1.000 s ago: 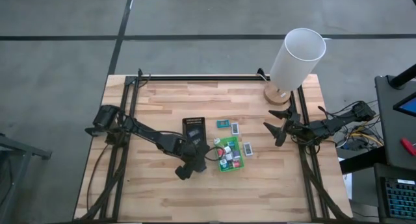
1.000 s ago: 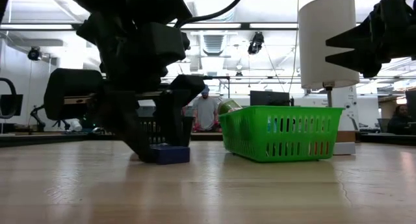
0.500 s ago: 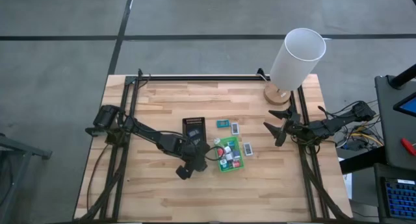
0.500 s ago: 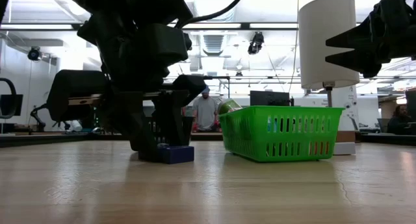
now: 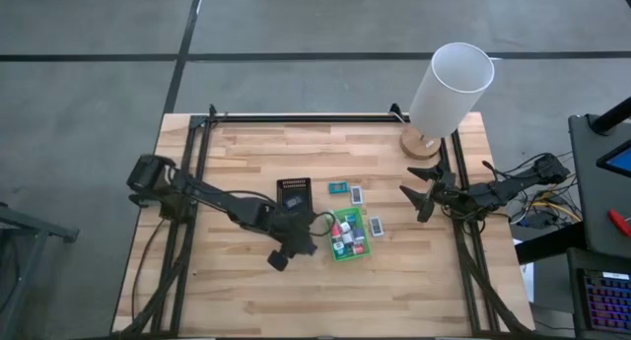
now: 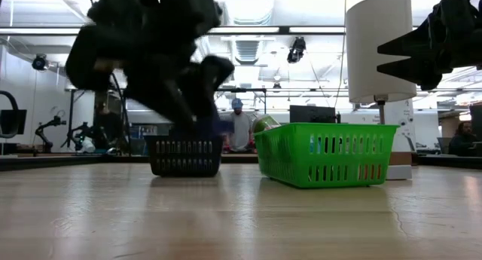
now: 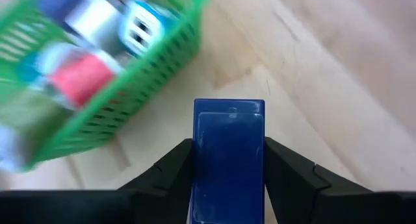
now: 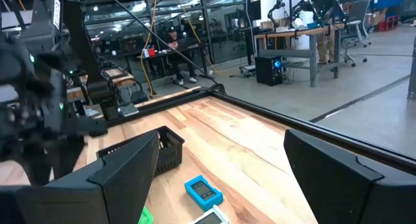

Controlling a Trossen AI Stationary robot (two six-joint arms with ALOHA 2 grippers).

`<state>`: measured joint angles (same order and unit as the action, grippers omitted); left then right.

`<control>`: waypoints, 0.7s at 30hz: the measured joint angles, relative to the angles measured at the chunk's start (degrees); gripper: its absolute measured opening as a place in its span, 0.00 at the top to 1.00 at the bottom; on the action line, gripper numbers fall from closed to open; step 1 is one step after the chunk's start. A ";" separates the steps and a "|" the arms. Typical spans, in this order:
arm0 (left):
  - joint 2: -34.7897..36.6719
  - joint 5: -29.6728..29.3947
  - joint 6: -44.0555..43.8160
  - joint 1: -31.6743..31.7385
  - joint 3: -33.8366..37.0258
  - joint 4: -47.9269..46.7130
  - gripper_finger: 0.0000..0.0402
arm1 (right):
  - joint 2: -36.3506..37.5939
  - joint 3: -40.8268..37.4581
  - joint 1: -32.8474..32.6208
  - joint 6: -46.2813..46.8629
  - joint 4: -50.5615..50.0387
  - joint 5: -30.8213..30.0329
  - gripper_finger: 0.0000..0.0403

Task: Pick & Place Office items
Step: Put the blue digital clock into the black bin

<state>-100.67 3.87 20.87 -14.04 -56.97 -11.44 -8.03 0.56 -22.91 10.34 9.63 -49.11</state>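
Big open lab behind, and your pale wooden tabletop point(image 5: 246, 281) fills the middle of the high view. Judging by how things lie, you're partway through: the bright green slotted plastic tray point(image 5: 347, 235), just right of centre, already holds a heap of small white, red and teal pieces. The black ribbed rectangular tray point(image 5: 294, 193) up-left of it seems to hold just one item.

Still loose on the wood, as far as I can see: a teal flat packet point(image 5: 337, 188) and a white flat packet point(image 5: 356, 193) above the green tray, plus another white packet point(image 5: 375, 225) to its right.

Your left gripper point(image 7: 229, 160) has its jaws pinched on a dark blue rectangular block point(image 7: 229, 156), which sits squarely between the two fingers and pokes out past the tips. In the low view it's clear of the wood, left of the green tray.

Your right gripper point(image 5: 422, 199) waits at the right edge, jaws spread wide, holding nothing.
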 joint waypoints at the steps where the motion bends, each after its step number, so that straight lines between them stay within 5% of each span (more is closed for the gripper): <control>1: 0.86 -0.32 -1.05 0.02 -0.03 0.04 0.60 | 0.00 0.00 0.01 0.01 0.03 0.01 0.19; 15: 11.95 -20.27 -23.14 0.86 -0.04 -8.54 0.60 | 0.00 0.00 0.01 0.01 0.08 0.01 0.19; 21: 13.88 -21.20 -31.90 4.40 -0.07 -13.98 0.58 | -0.02 -0.01 -0.01 0.00 0.04 0.00 0.19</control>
<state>-86.78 -17.33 -11.03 -9.65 -57.04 -25.42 -8.05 0.55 -22.92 10.34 9.67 -49.11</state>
